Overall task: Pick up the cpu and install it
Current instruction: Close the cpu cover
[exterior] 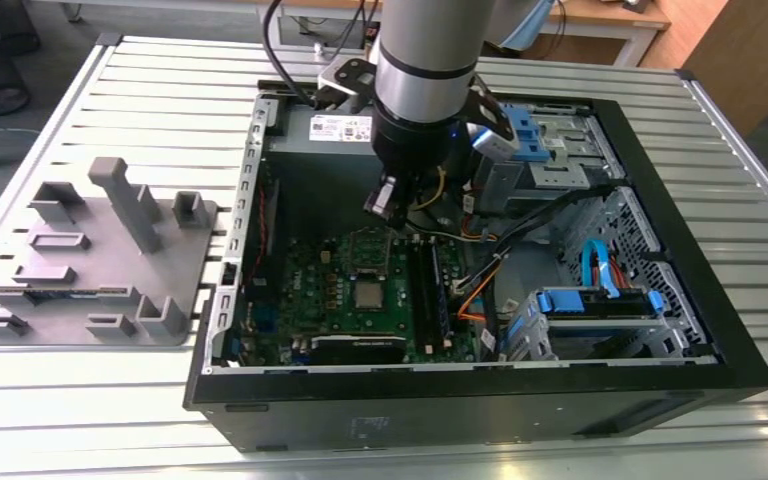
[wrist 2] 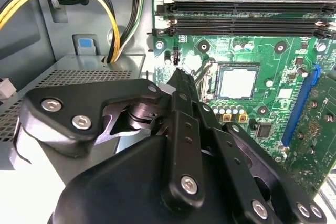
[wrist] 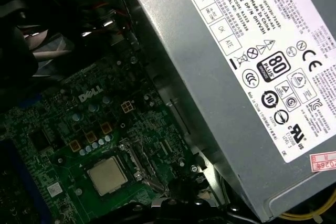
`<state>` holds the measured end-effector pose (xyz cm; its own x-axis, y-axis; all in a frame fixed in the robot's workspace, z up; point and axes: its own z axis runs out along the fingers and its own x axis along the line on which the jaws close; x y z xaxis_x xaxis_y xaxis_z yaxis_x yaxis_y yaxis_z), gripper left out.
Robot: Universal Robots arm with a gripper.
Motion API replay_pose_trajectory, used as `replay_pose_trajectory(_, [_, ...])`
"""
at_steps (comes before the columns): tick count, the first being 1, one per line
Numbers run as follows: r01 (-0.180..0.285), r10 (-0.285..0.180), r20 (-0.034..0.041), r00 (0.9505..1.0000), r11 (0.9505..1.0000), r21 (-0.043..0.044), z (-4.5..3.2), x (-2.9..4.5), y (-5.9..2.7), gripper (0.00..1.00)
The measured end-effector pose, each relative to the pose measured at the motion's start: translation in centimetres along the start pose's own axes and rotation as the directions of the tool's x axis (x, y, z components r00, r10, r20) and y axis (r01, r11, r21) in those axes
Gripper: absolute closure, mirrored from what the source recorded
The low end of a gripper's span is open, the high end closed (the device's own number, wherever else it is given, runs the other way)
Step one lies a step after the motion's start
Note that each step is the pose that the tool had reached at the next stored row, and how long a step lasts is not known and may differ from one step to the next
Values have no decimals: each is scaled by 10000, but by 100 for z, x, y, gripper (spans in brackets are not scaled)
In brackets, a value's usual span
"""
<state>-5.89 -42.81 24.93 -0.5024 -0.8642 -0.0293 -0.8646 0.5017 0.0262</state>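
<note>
Silver square cpu (wrist 2: 238, 83) flat in its motherboard (wrist 2: 273, 61) socket; fingers shut on nothing

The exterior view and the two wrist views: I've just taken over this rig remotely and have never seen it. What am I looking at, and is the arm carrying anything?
The exterior view looks down on an open computer case lying on a slatted metal table. The robot arm reaches into it from above, its gripper hanging over the green motherboard. The grey fixture plate with upright blocks sits at that view's left.

Both wrist views come from cameras riding near the gripper. In both, the cpu lies flat in its socket on the board, apart from the gripper. I see nothing held. The first wrist view also shows the labelled grey power supply.
</note>
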Motion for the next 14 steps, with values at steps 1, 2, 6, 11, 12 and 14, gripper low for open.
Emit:
replay_pose_trajectory(1, [11,-11,-1,10000,10000,0,-2,1,-1,89])
replay_pose_trajectory(2, [22,-22,-3,10000,10000,0,-4,2,-2,89])
replay_pose_trajectory(6, [65,-65,-4,10000,10000,-1,-7,5,-3,89])
replay_pose_trajectory(11, [120,-120,-4,9999,9999,-3,-12,7,-4,89])
replay_pose_trajectory(12, [137,-137,-5,9999,9999,-4,-15,7,-4,89])
replay_pose_trajectory(14, [166,-166,-5,9999,9999,-4,-18,7,-4,89])
